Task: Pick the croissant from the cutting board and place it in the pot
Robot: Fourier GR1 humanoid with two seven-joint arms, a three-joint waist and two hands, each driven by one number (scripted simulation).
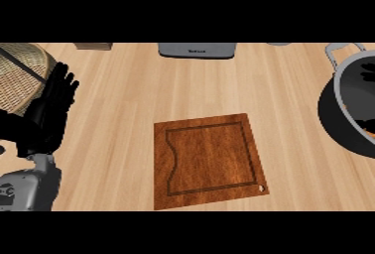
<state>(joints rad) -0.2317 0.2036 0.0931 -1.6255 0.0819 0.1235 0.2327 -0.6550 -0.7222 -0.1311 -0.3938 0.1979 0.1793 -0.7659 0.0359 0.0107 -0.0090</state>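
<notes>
One cutting board point(209, 161) lies at centre frame, its surface bare. One pot point(350, 101) sits at the right edge; a sliver of orange-brown at its inner wall may be the croissant, but I cannot tell. One hand, the left hand point(50, 111), shows at left, fingers straight and up, holding nothing. One wicker basket point(22, 74) occupies the upper left.

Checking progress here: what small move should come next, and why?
Probably just look into the pot: the cutting board holds no croissant, a brownish bit shows at the pot's inner edge, and the left hand rests open.
</notes>
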